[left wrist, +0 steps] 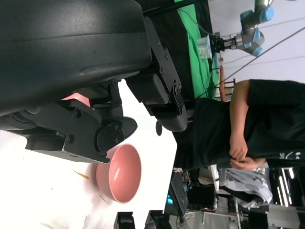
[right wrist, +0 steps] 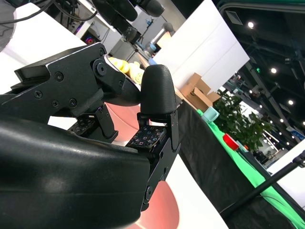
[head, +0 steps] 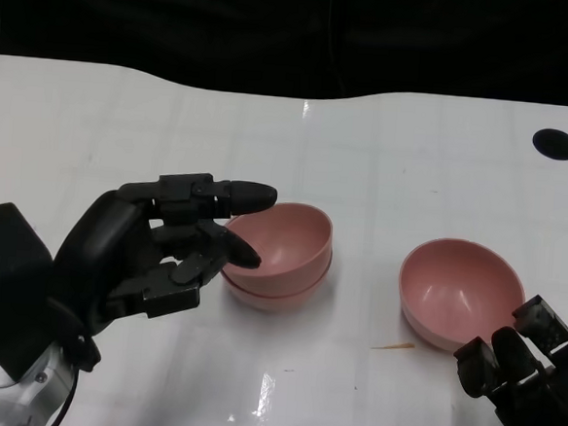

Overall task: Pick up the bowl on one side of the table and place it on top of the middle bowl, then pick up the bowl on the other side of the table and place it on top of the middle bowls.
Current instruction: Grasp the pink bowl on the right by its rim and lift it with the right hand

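While two pink bowls sit nested as a stack [head: 279,255] near the middle of the white table [head: 366,151], the left hand [head: 155,248] hovers just beside the stack's left rim, fingers spread and holding nothing. A single pink bowl [head: 459,292] rests upright toward the table's right edge. The right hand [head: 522,371] is at the near right corner, just beside that bowl, fingers nearly closed and empty. A small straw-coloured sliver [head: 393,347] lies near the front edge.
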`<state>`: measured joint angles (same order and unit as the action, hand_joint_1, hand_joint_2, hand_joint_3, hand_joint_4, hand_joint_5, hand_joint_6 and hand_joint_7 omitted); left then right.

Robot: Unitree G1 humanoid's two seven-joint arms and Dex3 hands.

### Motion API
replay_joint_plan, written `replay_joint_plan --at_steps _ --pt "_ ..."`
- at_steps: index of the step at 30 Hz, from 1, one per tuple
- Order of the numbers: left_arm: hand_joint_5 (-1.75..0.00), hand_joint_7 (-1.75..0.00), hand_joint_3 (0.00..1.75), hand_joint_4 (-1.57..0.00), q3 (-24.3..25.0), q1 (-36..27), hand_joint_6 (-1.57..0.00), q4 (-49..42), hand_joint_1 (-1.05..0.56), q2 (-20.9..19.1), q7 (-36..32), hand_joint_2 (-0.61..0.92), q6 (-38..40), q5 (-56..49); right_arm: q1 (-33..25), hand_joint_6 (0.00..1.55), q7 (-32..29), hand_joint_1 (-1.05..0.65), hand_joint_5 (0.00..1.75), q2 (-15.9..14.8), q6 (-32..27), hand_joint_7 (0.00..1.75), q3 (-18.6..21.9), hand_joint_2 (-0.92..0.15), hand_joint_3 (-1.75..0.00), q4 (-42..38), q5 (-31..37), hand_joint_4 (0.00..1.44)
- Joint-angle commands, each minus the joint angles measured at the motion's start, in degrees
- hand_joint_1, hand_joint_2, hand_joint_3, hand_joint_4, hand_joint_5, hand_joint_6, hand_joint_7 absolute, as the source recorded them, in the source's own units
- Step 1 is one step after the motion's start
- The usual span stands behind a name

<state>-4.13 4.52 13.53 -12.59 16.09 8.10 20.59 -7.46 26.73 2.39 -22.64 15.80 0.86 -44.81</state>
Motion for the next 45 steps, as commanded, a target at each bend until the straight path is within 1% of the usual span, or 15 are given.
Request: replay_joint_plan --at_steps 1,2,3,4,6,7,21,26,29,32,35,39,43,44,45 --pt "-1.41 -0.21 0.97 -0.45 1.07 -0.37 -0.93 1.29 0.09 0.09 0.73 0.69 1.32 0.21 0.17 0.77 0.4 -0.1 1.75 -0.78 -0.1 1.46 0.46 -0.67 -1.03 -0.17 -0.57 0.79" --pt "-1.41 -0.22 0.97 -0.45 3.21 -3.02 -0.93 1.75 0.09 -0.66 2.38 0.69 2.39 3.15 0.27 0.77 0.35 -0.1 1.75 -0.91 0.03 1.47 0.38 -0.67 -1.03 -0.26 -0.25 0.79" --pt "-1.6 -0.88 1.26 -0.7 4.88 -5.02 -0.96 2.12 0.15 -1.19 3.68 0.65 3.27 5.37 0.35 0.78 0.31 -0.09 1.75 -1.01 0.13 1.46 0.31 -0.66 -1.03 -0.34 -0.01 0.8" --pt "-1.67 -1.25 1.4 -0.81 6.48 -6.99 -0.9 2.3 0.18 -1.94 5.44 0.62 3.87 7.46 0.35 0.78 0.12 -0.09 1.74 -1.05 0.09 1.44 0.25 -0.65 -1.03 -0.22 0.14 0.8" --pt "-1.73 -1.64 1.52 -0.96 8.24 -9.03 -0.86 2.65 0.2 -2.75 7.42 0.6 4.95 9.62 0.33 0.8 -0.13 -0.09 1.72 -1.02 -0.2 1.42 0.25 -0.65 -1.04 -0.04 0.09 0.81" --pt "-1.74 -1.69 1.5 -1.0 8.84 -9.69 -0.87 2.89 0.2 -3.03 8.07 0.61 5.56 10.37 0.36 0.8 -0.13 -0.09 1.72 -1.03 -0.36 1.41 0.27 -0.64 -1.03 -0.06 -0.01 0.81" --pt "-1.75 -1.75 1.46 -1.12 12.72 -16.51 -0.95 5.73 0.24 -6.11 12.68 0.69 10.4 12.69 -0.92 1.0 1.71 -0.07 1.48 -0.35 8.02 1.03 -2.67 -0.57 -1.04 1.04 6.29 0.96" --pt "-1.75 -1.75 1.53 -1.15 13.72 -18.66 -0.99 6.86 0.27 -5.15 11.15 0.69 10.34 12.31 -1.85 1.05 1.61 -0.1 1.45 1.57 19.3 0.96 -4.57 -0.52 -1.03 0.55 13.15 1.01" --pt "-1.75 -1.75 1.56 -1.16 14.39 -19.98 -1.0 9.04 0.28 -4.79 8.78 0.71 12.05 12.5 -2.38 0.99 0.46 -0.11 1.49 2.93 29.44 1.06 -5.6 -0.54 -0.97 -0.78 19.29 0.98" --pt "-1.75 -1.75 1.57 -1.16 14.58 -20.22 -1.0 9.63 0.28 -4.7 8.28 0.72 12.75 12.71 -2.4 0.97 -0.13 -0.11 1.49 3.34 33.28 1.1 -6.08 -0.54 -0.95 -2.01 21.09 0.98" --pt "-1.75 -1.75 1.55 -1.17 15.57 -22.0 -0.99 11.35 0.31 -4.34 7.01 0.77 13.52 13.1 -0.94 0.85 -4.02 -0.14 1.48 3.17 59.18 1.23 -5.9 -0.66 -0.87 -9.58 35.6 0.91" --pt "-1.75 -1.75 1.54 -1.18 15.99 -22.64 -0.99 12.52 0.32 -4.28 5.88 0.79 14.58 13.29 0.06 0.85 -7.44 -0.19 1.42 2.15 67.82 1.17 -5.89 -0.78 -0.69 -13.56 40.83 0.87" --pt "-1.75 -1.75 1.53 -1.18 17.39 -23.44 -0.99 13.44 0.34 -4.39 6.35 0.82 15.25 14.38 2.82 1.02 -20.43 -0.34 0.78 -2.72 79.27 0.46 -1.97 -0.9 -0.38 -16.17 63.03 0.95" --pt "-1.75 -1.75 1.51 -1.2 17.65 -23.57 -1.0 13.65 0.34 -4.43 6.35 0.84 15.41 14.5 2.99 0.93 -23.29 -0.43 0.44 -4.17 79.9 0.23 -1.55 -0.91 -0.38 -15.75 68.48 0.85" --pt "-1.75 -1.75 1.5 -1.2 17.82 -23.65 -1.0 13.78 0.34 -4.45 6.36 0.85 15.52 14.58 3.1 0.9 -25.82 -0.47 0.3 -5.28 80.28 0.14 -1.41 -0.92 -0.38 -15.52 72.55 0.82"
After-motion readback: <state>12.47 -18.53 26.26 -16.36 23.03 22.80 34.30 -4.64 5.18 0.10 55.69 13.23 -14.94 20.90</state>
